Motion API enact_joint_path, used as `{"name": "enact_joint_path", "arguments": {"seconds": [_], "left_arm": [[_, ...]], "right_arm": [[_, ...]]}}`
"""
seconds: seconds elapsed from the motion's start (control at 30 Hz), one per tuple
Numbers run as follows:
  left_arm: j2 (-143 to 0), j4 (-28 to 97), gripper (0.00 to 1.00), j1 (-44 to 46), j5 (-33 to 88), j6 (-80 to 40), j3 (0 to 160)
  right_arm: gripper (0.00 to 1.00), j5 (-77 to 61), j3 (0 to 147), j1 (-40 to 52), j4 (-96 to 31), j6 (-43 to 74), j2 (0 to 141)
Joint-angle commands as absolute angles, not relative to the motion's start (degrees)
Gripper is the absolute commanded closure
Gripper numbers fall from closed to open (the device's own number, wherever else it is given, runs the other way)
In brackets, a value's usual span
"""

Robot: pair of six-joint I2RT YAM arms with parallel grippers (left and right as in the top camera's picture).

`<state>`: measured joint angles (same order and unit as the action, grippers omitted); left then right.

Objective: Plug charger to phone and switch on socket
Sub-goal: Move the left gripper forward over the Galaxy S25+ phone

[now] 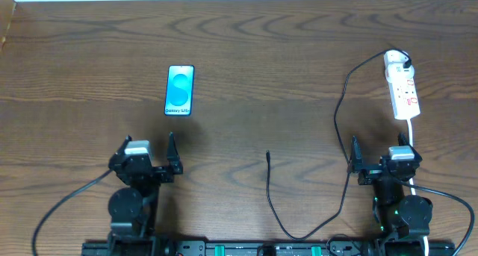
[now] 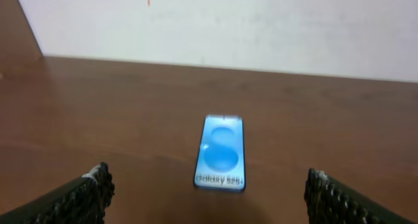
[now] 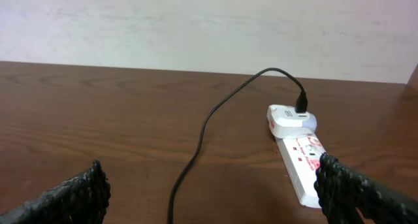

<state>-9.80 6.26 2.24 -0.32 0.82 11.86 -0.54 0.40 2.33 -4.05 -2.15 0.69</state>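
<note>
One phone (image 1: 180, 90), one charger (image 1: 268, 174), one socket (image 1: 403, 92). Left gripper (image 1: 150, 140) faces phone, right gripper (image 1: 379, 142) faces socket; both arms tucked back, fingers spread wide, empty.

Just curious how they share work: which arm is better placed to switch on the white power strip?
Probably the right. The right gripper, open, sits directly before the socket, which its wrist camera sees; the left gripper faces the phone, far off to the other side.
</note>
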Motion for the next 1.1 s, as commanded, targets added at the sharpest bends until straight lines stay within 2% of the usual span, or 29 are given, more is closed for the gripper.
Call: {"name": "enact_joint_path", "arguments": {"seconds": [0.0,0.27,0.8,0.93,1.07], "left_arm": [[-15.2,6.5,0.05,1.9,0.6,3.1,18.8],[-33.6,14.7,0.05,2.0,1.1,3.2,37.3],[-81.0,50.2,0.05,2.0,1.1,0.2,81.4],[-91.0,55.8,0.05,2.0,1.1,-0.3,87.5],[-97.1,55.2,0.05,2.0,1.1,-0.3,87.9]], "right_arm": [[0.01,-0.1,0.3,2.6,-4.3,-2.9,0.5],[0.01,-0.1,0.3,2.6,-4.3,-2.9,0.6],[0.01,-0.1,0.3,2.6,-4.3,-2.9,0.6],[0.01,-0.1,0.3,2.6,-4.3,-2.9,0.6],[0.01,-0.1,0.3,2.6,-4.3,-2.9,0.5]]}}
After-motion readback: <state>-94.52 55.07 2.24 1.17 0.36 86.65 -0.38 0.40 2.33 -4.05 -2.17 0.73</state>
